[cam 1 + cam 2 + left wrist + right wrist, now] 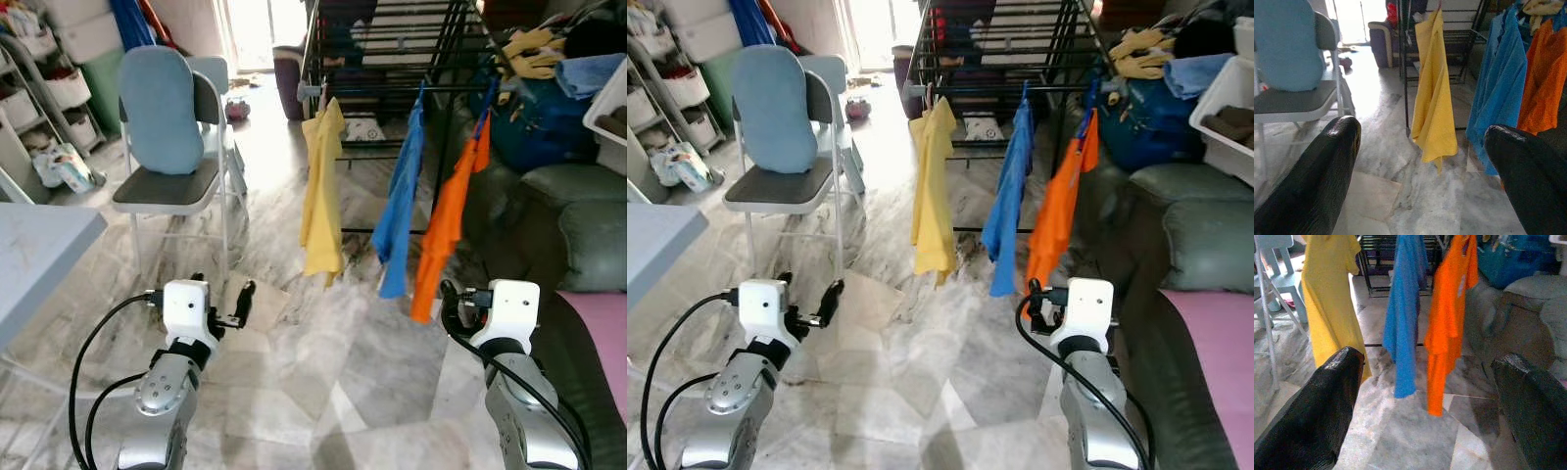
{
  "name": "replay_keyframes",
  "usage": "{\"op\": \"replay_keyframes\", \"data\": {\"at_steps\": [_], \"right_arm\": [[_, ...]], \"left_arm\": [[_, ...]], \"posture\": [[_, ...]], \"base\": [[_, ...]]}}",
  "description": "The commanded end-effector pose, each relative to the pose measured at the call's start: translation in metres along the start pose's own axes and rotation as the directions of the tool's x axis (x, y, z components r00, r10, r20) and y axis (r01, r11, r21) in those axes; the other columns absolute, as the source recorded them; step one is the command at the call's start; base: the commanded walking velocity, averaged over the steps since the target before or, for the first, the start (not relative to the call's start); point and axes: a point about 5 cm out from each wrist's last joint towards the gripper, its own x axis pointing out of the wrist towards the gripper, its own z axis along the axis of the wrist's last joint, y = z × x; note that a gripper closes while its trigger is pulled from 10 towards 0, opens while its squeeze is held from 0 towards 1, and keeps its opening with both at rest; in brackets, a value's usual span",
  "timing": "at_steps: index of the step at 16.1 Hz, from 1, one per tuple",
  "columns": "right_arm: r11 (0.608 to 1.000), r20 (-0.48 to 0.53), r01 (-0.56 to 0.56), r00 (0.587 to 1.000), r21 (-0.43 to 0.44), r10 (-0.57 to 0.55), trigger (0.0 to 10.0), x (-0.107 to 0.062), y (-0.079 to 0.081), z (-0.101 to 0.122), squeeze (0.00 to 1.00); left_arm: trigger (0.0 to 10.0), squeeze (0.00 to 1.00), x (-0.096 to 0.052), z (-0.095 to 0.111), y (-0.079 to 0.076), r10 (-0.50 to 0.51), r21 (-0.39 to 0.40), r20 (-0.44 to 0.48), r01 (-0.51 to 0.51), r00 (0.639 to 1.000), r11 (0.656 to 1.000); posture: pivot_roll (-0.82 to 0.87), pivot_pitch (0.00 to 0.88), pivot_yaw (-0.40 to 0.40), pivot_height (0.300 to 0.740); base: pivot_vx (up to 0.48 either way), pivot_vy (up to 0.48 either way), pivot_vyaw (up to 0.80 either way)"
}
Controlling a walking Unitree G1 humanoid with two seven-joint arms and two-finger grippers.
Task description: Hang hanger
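Both held low over open marble floor (pixel 323 372), short of the drying rack (pixel 392 59): left gripper (pixel 1420 161) and right gripper (pixel 1425 396) spread wide, apparently empty. Yellow (pixel 321 191), blue (pixel 402 201), orange garments (pixel 446 230) hanging ahead; chair (pixel 171 186) left.

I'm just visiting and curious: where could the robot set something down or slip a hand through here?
Bare marble floor lies between the grippers and the hanging shirts. On the rack, gaps separate the yellow shirt and blue shirt; the blue and orange shirt nearly touch. The chair seat front is bare. The sofa side looks crowded.
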Motion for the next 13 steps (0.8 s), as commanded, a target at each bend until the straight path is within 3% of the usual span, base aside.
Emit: {"op": "replay_keyframes", "data": {"at_steps": [1,13], "right_arm": [[1.000,0.020,-0.024,1.000,0.012,0.024,10.0,0.0033,0.0097,0.0049,0.00],[1.000,0.014,-0.024,1.000,0.010,0.024,10.0,0.0051,0.0122,0.0015,0.00]], "left_arm": [[10.0,0.00,-0.0017,0.0019,0.0067,0.021,0.011,-0.002,-0.021,1.000,1.000],[10.0,0.00,0.0024,0.0006,0.0032,0.026,0.033,-0.032,-0.025,0.999,0.999]], "posture": [[-0.15,0.000,0.074,0.740],[-0.15,0.000,0.078,0.740]], "base": [[0.322,0.296,0.00],[0.267,0.372,0.00]]}}
